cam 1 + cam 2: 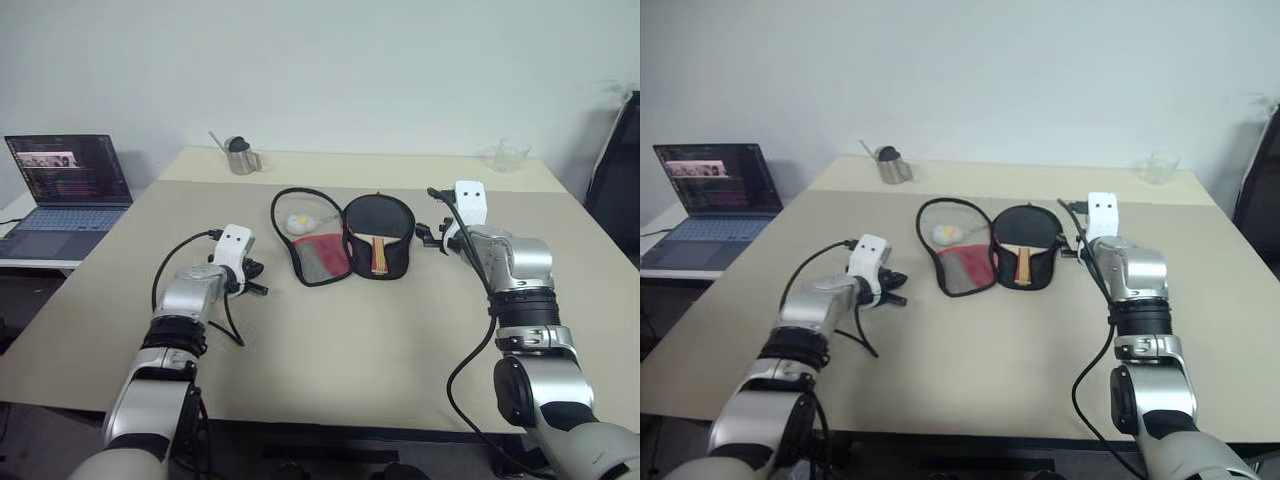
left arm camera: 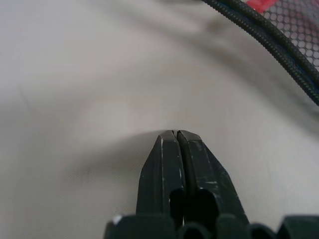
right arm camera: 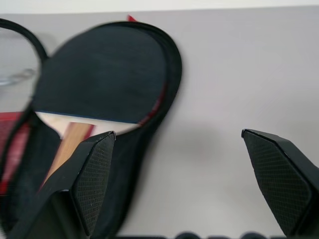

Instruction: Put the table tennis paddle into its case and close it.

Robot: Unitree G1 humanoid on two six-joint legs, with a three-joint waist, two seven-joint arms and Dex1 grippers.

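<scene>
Its case (image 1: 312, 252) lies unzipped and spread flat at the middle of the table. The left flap carries a mesh pocket and a small white charm (image 1: 297, 222). On the right half rests the table tennis paddle (image 1: 378, 220), black face up, wooden handle (image 1: 380, 256) pointing toward me. My left gripper (image 1: 256, 281) is shut on nothing, low over the table just left of the case; its closed fingertips (image 2: 175, 133) sit near the case's zipper edge (image 2: 279, 45). My right gripper (image 3: 178, 133) stands open right of the case, with the paddle (image 3: 99, 74) ahead of one finger.
An open laptop (image 1: 70, 185) sits on a side desk at the left. A metal jug (image 1: 240, 157) and a clear glass cup (image 1: 510, 155) stand along the far table edge. A dark chair (image 1: 622, 170) is at the right.
</scene>
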